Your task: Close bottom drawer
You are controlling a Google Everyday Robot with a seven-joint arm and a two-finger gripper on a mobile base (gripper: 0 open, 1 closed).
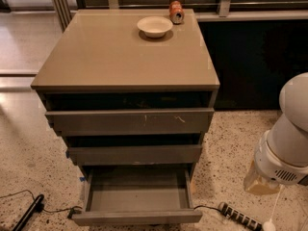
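The robot's smooth white plastic arm (294, 124) has a glossy, rounded shell, bulbous at the upper segment and joined to a thick cylinder below. That cylinder ends in a ribbed white collar (276, 165) ringed by shallow grooves, with a small dark slotted grille (288, 175) set into it. Beneath the collar, at the lower right of the view, sits the pale yellowish gripper (258, 183), which looks translucent, perhaps plastic.
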